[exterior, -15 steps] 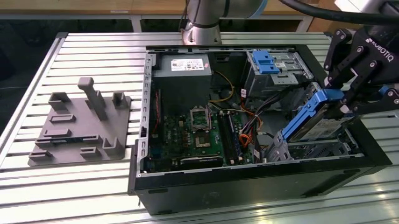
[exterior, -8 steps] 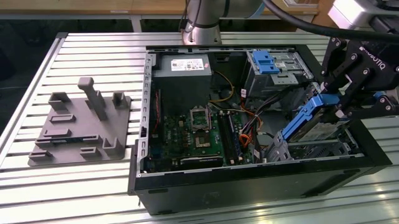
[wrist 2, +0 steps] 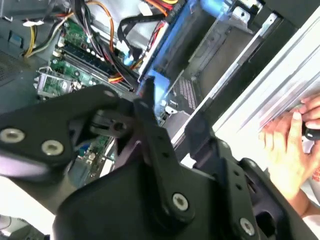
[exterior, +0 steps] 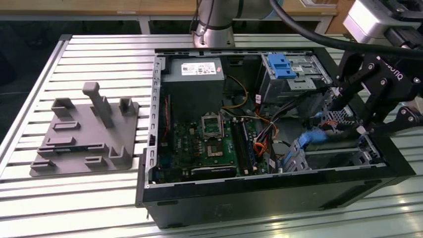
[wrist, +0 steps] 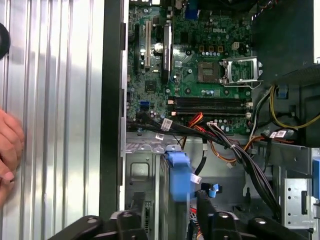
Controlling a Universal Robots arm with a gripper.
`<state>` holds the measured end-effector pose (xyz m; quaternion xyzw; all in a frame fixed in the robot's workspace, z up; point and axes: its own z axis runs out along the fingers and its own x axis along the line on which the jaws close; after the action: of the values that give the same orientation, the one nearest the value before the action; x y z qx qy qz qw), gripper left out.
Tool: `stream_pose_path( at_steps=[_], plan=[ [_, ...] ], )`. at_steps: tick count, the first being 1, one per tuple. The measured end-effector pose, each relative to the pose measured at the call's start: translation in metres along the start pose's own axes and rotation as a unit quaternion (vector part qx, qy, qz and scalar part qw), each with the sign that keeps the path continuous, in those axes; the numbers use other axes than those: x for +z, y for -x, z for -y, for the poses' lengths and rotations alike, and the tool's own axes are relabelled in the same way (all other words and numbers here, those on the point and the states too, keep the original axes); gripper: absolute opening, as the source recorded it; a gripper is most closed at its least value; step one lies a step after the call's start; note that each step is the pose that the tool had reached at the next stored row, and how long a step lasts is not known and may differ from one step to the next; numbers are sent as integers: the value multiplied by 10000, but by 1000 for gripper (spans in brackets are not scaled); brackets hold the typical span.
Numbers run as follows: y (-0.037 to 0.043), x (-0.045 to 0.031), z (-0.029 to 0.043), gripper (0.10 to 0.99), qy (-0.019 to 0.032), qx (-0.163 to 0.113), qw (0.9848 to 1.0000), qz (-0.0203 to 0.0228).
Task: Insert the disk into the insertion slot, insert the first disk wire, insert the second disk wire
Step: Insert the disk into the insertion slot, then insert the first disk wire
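The disk shows as a bright blue carrier standing in the insertion slot, a silver sheet-metal cage at the front corner of the open computer case on the exterior view's right. In the first wrist view the blue carrier sits against the cage, and black cables run past it with a small blue connector beside it. My black gripper hangs over the case's edge on the exterior view's right, just beside and above the disk. Its linkage covers much of the second wrist view, with the blue carrier beyond it.
A taller grey bay with a blue latch stands at the back of the case. The green motherboard and orange and black cables lie beside the cage. A grey fixture plate lies on the slatted table. A person's hand rests next to the case.
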<state>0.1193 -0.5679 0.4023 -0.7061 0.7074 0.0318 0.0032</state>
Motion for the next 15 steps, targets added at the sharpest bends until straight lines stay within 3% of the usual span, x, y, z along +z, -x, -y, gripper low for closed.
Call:
stream_pose_path(
  at_steps=[1,3,4,15],
  plan=[
    [0,1,0,553,0,0,10000,0],
    [0,2,0,553,0,0,10000,1],
    [0,2,0,616,0,0,10000,1],
    [0,8,0,616,0,0,10000,1]
  ],
)
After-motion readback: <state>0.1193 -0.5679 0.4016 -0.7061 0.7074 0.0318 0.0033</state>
